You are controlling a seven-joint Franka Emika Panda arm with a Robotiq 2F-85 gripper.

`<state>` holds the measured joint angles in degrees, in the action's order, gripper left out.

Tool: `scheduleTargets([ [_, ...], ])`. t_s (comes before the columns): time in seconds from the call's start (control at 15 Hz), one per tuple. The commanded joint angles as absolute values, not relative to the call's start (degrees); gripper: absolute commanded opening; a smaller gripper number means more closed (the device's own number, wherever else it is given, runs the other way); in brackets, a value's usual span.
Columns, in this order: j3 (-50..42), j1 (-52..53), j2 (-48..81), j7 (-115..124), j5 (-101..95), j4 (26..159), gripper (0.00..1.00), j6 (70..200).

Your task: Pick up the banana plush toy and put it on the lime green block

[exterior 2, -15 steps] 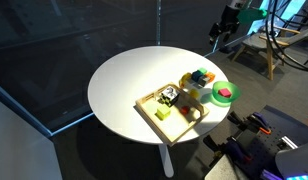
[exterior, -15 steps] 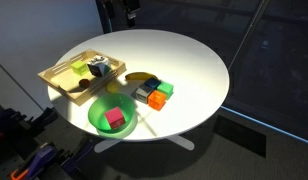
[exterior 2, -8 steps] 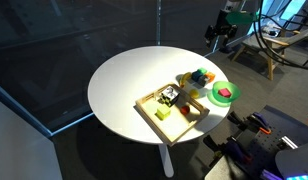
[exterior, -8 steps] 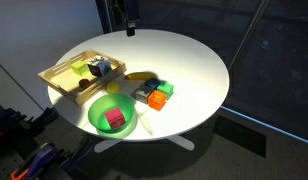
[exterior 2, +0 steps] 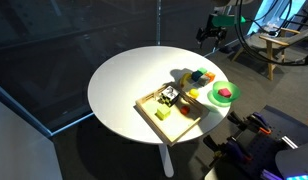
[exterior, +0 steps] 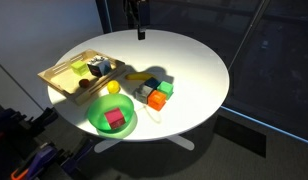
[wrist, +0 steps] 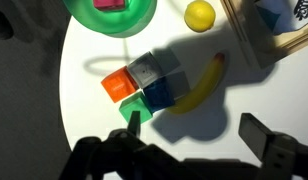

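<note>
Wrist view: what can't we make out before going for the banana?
Mint green block: partly hidden by one of the jaws, wrist view.
Green bowl and wooden tray: cut off by the top and right edges, wrist view.
Banana plush toy: too small for detail in an exterior view.

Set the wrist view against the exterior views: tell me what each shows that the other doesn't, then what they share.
Only the wrist view: the gripper seen from above with open jaws, the banana plush toy curving beside the blue cube, and the mint green block partly hidden behind one jaw.
Only the exterior views: the whole round table, with the gripper hanging above it, apart from the toys.
Both: the banana, the cube cluster, the green bowl, the yellow ball and the wooden tray.
</note>
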<state>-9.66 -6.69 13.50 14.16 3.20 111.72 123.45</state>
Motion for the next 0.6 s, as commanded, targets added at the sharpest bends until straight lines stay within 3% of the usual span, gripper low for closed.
scheduleTargets([
  [0.0,-9.1,-6.6,19.5,16.7,3.4,104.5,1.00,122.1],
  [0.53,-9.5,-5.2,26.6,20.5,2.4,97.9,1.00,122.3],
])
